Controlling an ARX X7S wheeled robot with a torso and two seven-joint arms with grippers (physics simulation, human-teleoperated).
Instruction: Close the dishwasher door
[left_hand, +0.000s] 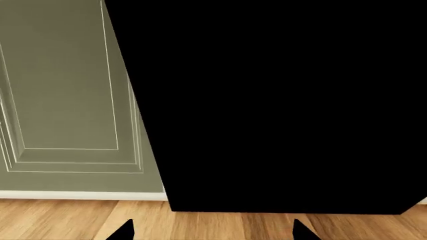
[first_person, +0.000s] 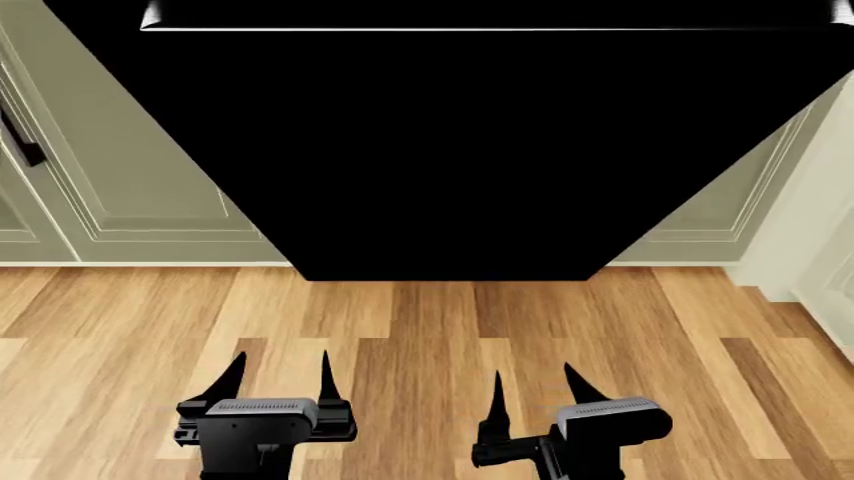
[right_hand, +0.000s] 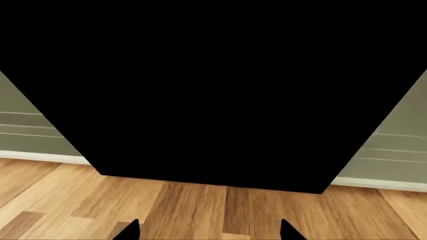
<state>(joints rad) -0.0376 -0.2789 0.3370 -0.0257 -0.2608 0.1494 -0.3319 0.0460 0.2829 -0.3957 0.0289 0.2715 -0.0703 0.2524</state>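
Dishwasher door (first_person: 454, 150): large flat glossy black rectangular panel, plain face, with a silver bar handle (first_person: 481, 26) along the edge at the top of the head view. It leans out toward the robot from its hinge line at the floor, the handle edge overhanging the arms, so it reads as partly open and not yet shut. How far it is lowered cannot be told exactly.

Pale green panelled cabinet doors (first_person: 134, 180): flank the black panel on both sides, flush and upright, with a black bar handle (first_person: 20, 140) showing at the left. They set the plane the door must return to.

Light wooden plank floor (first_person: 427, 340): bare between the robot and the door's foot.

Left gripper (first_person: 283, 375): black, low over the floor, jaws spread apart and holding nothing, well short of the door. Likely staged beneath the overhang to push up against the face.

Right gripper (first_person: 531, 390): black, likewise low, jaws apart and holding nothing, apart from the door.

Judgement: no contact made; closing has not started. Both wrist views face the panel's black surface head on, suiting a flat push rather than a grasp.
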